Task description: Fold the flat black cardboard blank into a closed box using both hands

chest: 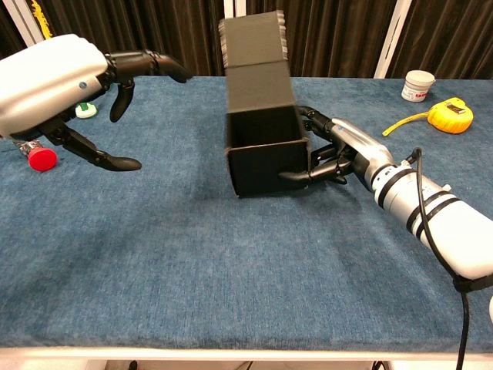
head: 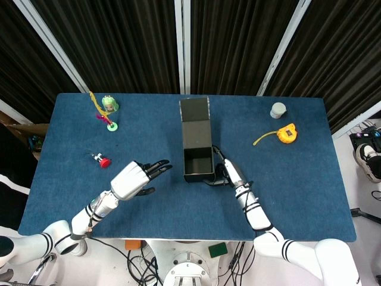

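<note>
Box: the black cardboard box [head: 198, 164] stands on the blue worktop [head: 297, 179] near its middle, its top open and its lid flap [head: 196, 121] raised on the far side; in the chest view the box [chest: 266, 150] shows its near wall and tall back panel.
Right hand: the right hand [head: 225, 174] grips the right wall of the box; in the chest view its fingers [chest: 296, 176] wrap onto the near right corner while the rest of the right hand [chest: 347, 154] lies against the outside.
Left hand: the left hand [head: 134, 179] is apart from the box, to its left, with fingers [head: 156, 165] spread wide and holding nothing; in the chest view the left hand [chest: 54, 81] hangs above the worktop.
Far left: a small doll figure [head: 109, 105] with a yellow and pink streamer [head: 97, 106].
Left, nearer: a red-capped object [head: 103, 161], also seen in the chest view [chest: 38, 158].
Far right: a white jar [head: 278, 110] and a yellow tape measure [head: 287, 133] with a short length of tape drawn out.
</note>
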Robot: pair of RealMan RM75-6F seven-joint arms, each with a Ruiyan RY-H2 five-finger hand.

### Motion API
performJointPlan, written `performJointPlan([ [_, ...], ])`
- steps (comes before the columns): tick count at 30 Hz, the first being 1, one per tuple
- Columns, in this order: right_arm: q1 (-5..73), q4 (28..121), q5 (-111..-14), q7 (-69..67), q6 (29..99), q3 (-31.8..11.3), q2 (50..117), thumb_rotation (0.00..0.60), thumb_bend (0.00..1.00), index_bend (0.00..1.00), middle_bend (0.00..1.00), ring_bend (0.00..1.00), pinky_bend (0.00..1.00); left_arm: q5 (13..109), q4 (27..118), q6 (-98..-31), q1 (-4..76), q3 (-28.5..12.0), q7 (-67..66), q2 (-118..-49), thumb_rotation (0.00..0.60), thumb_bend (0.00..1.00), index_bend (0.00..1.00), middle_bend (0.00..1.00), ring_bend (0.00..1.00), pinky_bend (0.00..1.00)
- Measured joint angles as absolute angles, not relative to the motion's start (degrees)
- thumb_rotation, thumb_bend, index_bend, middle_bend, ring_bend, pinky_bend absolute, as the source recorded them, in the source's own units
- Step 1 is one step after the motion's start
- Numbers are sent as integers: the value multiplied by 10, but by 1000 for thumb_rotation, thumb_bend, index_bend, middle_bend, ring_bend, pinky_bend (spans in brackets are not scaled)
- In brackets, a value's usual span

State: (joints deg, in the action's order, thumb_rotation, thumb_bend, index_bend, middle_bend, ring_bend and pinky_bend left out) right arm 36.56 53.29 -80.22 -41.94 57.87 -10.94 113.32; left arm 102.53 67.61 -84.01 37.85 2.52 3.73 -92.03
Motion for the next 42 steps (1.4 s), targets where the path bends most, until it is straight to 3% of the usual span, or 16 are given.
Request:
performJointPlan([
  [9,347,556,-815,-420,588,-86,1117,600,55,0,28,650,1000,936,739,-774,356,17,176,-906,599,62,14,120,630,980],
  [17,327,596,-814,-418,594,-78,1080,600,55,0,11,637,1000,875,765,-687,358,2,266,-904,517,62,0,53,622,979],
  [20,313,622,-814,-417,605,-74,1056,600,55,0,20,636,1000,851,761,-650,366,-11,312,-909,536,62,0,42,621,979],
  [23,297,661,-815,-418,624,-71,1025,600,55,0,54,642,1000,831,744,-609,377,-26,363,-918,584,63,0,32,620,979],
  [37,250,941,-854,-363,731,-94,825,600,50,0,112,647,1000,832,611,-490,445,-52,535,-1002,600,62,0,5,609,979],
  [42,247,949,-849,-359,732,-100,816,600,50,0,112,647,1000,843,568,-467,468,-53,578,-1033,600,63,0,5,609,980],
])
